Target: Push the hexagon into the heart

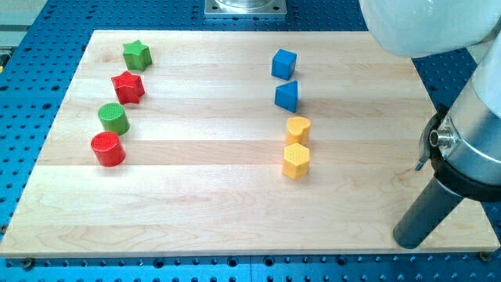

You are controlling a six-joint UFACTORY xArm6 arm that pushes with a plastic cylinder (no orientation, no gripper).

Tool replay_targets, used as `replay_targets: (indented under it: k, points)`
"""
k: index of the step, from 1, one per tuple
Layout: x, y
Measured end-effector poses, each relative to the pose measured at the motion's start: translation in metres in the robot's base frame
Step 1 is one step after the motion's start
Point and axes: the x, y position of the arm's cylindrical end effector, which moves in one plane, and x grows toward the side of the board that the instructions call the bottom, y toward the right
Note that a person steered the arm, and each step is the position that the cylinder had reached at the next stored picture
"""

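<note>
In the single camera view, the arm enters from the upper right of the frame as a large white housing, drops down the right edge through a grey metal collar, and ends in a straight dark rod that slants down and to the view's left; my tip rests on the wooden bench in the lower right corner, close to the bench's bottom edge. The arm carries no jaws, so nothing is clenched or grasped; the rod simply stands with its end on the wood. My tip is well apart from every block, to the lower right of the yellow hexagon, with bare wood between them. The yellow hexagon sits right of centre, directly below the yellow heart, and the two look to be touching or just short of it; the view does not settle which. Above the heart stand the blue triangular block and, higher, the blue cube. Along the left side, from top to bottom, run the green star, the red star, the green cylinder and the red cylinder. No containers show; all blocks lie directly on the bench, which rests on a blue perforated base.
</note>
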Motion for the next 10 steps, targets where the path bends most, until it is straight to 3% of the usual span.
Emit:
replay_targets:
  k: [10]
  points:
    - [0.0039,-0.0048]
